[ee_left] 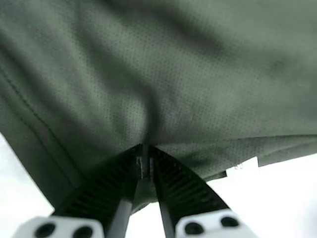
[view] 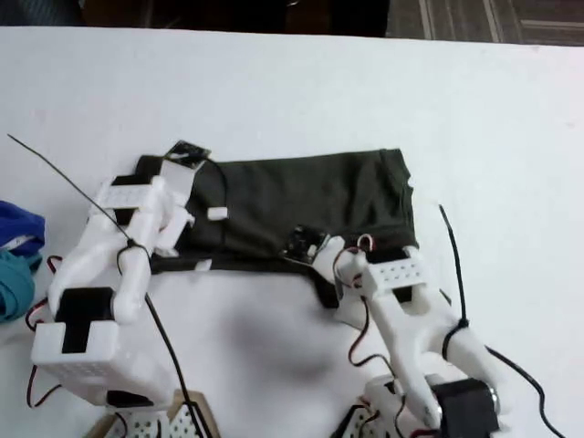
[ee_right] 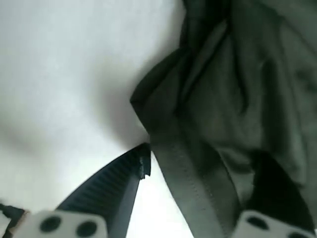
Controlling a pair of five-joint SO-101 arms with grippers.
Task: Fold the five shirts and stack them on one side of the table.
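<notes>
Left gripper (ee_left: 144, 161) is clamped on the dark shirt (view: 301, 196) lying mid-table (view: 365, 91), while your right gripper (ee_right: 198, 171) gapes around its near hem, so close it firmly before lifting both edges together.

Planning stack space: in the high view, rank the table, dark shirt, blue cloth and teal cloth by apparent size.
1. table, largest.
2. dark shirt.
3. blue cloth and teal cloth: they look alike, and both are cut off at the picture's edge, so I can't rank them.
</notes>
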